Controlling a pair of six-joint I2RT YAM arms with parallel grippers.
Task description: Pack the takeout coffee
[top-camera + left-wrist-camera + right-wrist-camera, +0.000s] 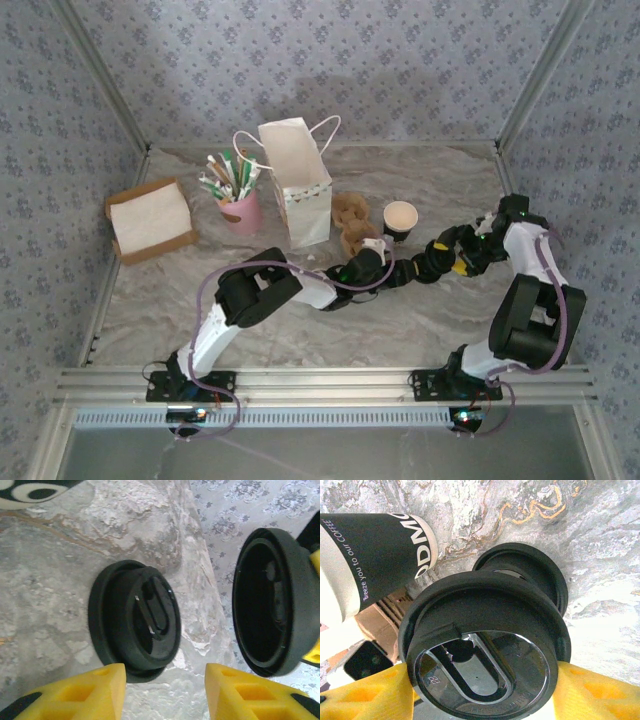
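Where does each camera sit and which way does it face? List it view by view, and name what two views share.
Top external: above and behind the bases, looking down on the table; left arm and right arm show.
Left wrist: looks down past its open yellow jaws at the lying lid.
Right wrist: looks past its jaws, clamped on the held lid, toward the dark cup.
Shared: both wrist views show both lids.

Marble-patterned counter point(330, 335) bearing, left to right: cardboard box of white napkins point(150, 220), pink cup of straws point(240, 205), upright white paper bag point(300, 190), brown cup carrier point(350, 222), dark-walled paper cup point(400, 220).
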